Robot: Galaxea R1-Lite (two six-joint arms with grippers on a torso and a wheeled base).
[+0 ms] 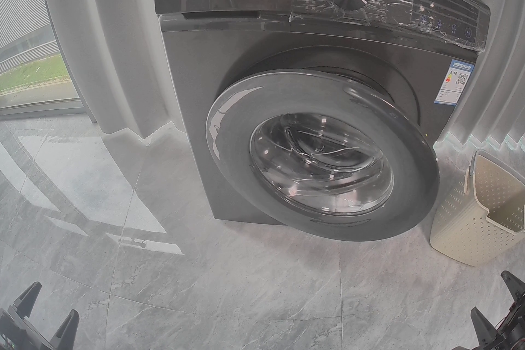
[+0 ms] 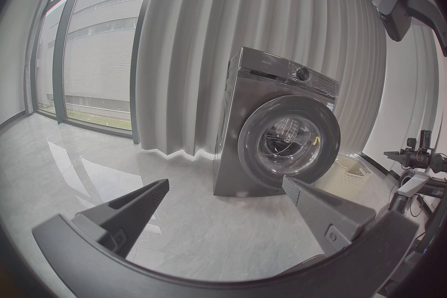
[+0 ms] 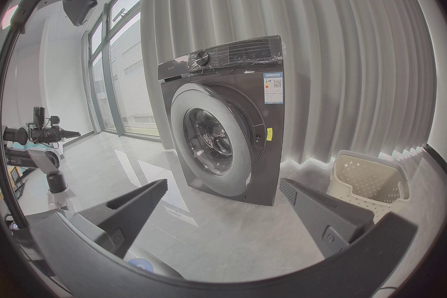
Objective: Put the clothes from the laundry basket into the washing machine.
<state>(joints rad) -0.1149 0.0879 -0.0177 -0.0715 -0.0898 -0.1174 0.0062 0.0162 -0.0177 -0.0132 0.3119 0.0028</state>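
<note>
The grey washing machine [image 1: 219,56] stands ahead on the tiled floor. Its round glass door [image 1: 322,159] is ajar, swung a little out from the front; I cannot tell what lies in the drum behind the glass. A cream perforated laundry basket [image 1: 481,214] sits on the floor to the machine's right, and the part of its inside that shows [image 3: 370,178] is bare. My left gripper [image 1: 54,299] hangs low at the near left, open and holding nothing [image 2: 225,180]. My right gripper [image 1: 490,292] is low at the near right, just in front of the basket, open and holding nothing [image 3: 223,182].
White pleated curtains [image 1: 109,28] hang behind and beside the machine. A floor-length window [image 1: 27,72] is at the far left. Open grey tile floor [image 1: 219,280] lies between me and the machine. In each wrist view, my other arm and my head camera on its mast are off to one side.
</note>
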